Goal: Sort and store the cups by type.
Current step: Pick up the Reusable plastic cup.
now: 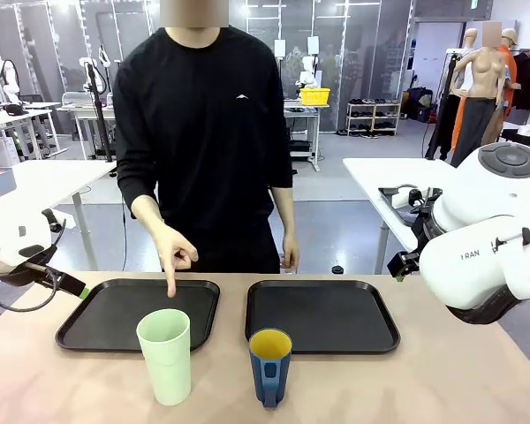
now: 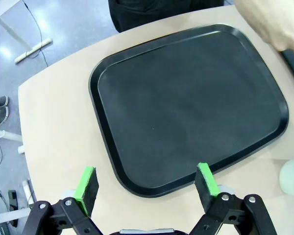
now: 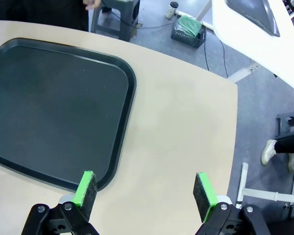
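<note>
A tall pale mint-green tumbler (image 1: 165, 355) stands upright near the table's front edge, just before the left black tray (image 1: 97, 325). To its right a shorter dark blue mug (image 1: 270, 366) with a yellow inside stands before the right black tray (image 1: 323, 317), its handle facing me. The person's hand (image 1: 171, 255) points a finger down toward the tumbler. My left gripper (image 2: 146, 185) hangs open over the near edge of the left tray (image 2: 186, 103), a sliver of the tumbler (image 2: 293, 175) at the right edge. My right gripper (image 3: 145, 190) hangs open above bare table beside the right tray (image 3: 49, 107).
Both trays hold nothing. The left arm's finger tip (image 1: 81, 291) shows at the left tray's far left corner. The right arm's white body (image 1: 490, 247) bulks over the table's right end. A second white table (image 1: 397, 177) stands behind at the right.
</note>
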Robot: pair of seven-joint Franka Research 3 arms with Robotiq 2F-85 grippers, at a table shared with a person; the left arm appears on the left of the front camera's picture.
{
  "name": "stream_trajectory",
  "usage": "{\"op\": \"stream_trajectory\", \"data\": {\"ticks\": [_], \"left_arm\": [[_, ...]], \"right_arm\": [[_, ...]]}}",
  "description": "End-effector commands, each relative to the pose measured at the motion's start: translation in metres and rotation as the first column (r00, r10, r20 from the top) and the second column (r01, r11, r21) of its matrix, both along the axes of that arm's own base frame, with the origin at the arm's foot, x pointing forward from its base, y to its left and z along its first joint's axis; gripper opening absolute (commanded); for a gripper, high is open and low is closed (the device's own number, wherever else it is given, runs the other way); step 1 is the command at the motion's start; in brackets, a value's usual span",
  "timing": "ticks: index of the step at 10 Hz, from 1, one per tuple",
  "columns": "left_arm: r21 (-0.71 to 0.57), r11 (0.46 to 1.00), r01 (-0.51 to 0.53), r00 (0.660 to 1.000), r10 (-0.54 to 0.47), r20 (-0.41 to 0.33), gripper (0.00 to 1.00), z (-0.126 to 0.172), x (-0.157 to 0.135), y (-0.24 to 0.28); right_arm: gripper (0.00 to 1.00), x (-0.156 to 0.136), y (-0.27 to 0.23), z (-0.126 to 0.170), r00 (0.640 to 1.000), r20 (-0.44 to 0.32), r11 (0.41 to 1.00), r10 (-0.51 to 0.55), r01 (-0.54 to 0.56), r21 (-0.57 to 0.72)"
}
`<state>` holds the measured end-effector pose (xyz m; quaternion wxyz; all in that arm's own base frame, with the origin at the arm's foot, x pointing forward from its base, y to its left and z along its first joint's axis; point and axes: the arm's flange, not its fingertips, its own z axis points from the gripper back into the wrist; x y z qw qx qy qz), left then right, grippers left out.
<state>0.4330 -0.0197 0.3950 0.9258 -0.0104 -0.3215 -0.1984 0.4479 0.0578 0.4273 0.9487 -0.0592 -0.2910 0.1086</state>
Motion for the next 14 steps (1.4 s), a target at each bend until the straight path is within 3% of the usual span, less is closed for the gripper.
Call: {"op": "stream_trajectory", "data": {"ticks": [1,9,11,14], "left_arm": [[0.000,1.000,0.002,1.000,-0.002,-0.002,1.00,0.000,0.000,-0.001],[0.000,1.000,0.000,1.000,0.000,0.000,1.00,0.000,0.000,0.000],[0.059,0.998,0.000,1.000,0.001,-0.029,1.00,0.002,0.000,0.008],[0.155,0.960,0.234,0.972,-0.224,-0.075,1.00,0.002,-0.012,0.019]], "right_arm": [[1.00,0.000,0.000,0.000,1.000,-0.001,1.000,0.004,-0.004,-0.007],[1.00,0.000,0.000,0.000,1.000,-0.001,1.000,0.004,-0.004,-0.007],[1.00,0.000,0.000,0.000,1.000,-0.001,1.000,0.004,-0.004,-0.007],[1.00,0.000,0.000,0.000,1.000,-0.001,1.000,0.004,-0.004,-0.007]]}}
